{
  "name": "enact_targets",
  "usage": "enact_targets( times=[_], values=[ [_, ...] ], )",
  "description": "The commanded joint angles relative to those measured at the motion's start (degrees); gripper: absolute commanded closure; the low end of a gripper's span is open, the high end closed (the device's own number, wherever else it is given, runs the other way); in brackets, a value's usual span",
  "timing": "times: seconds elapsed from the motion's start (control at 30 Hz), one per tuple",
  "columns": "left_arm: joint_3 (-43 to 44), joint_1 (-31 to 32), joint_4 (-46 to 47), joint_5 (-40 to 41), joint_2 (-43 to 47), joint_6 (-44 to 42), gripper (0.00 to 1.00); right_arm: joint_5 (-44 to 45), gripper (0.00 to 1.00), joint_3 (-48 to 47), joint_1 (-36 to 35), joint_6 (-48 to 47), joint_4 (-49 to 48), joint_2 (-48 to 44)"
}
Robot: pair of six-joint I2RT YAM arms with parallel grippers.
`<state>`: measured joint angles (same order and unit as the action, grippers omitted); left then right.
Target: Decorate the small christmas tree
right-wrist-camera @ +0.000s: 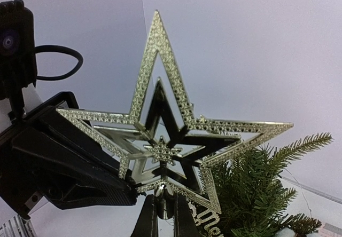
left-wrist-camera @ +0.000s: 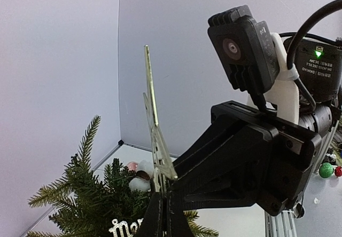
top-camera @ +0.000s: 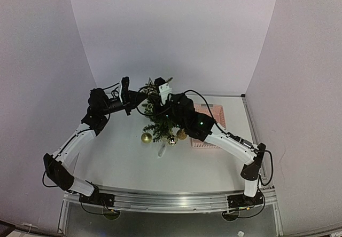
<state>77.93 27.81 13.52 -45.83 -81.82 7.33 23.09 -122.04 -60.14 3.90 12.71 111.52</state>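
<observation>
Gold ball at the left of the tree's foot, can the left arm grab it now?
Probably not yet. The left gripper is shut on the star above the small christmas tree, so its jaws are full; nothing covers the gold ball itself.

From above, the right arm (top-camera: 184, 114) hides the top of the tree (top-camera: 155, 127) from us, and part of the pink basket (top-camera: 215, 114). In both wrist views we see the silver lettering (left-wrist-camera: 124, 228) run off the bottom edge, and in the right one the foot of the star (right-wrist-camera: 162, 152) between the gripper's fingers.
</observation>
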Motion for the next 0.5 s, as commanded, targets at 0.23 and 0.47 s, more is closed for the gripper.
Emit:
enact_targets(
  times=[0.23, 0.47],
  values=[
    [0.78, -0.36, 4.84, 1.23, 2.04, -2.01, 1.0, -3.06, 0.53, -0.06, -0.11, -3.14, -2.96, -1.21],
    [1.43, -1.85, 4.78, -1.17, 2.46, 0.04, 1.0, -5.78, 0.16, 5.11, -0.05, -3.8, -2.32, -8.07]
  ],
)
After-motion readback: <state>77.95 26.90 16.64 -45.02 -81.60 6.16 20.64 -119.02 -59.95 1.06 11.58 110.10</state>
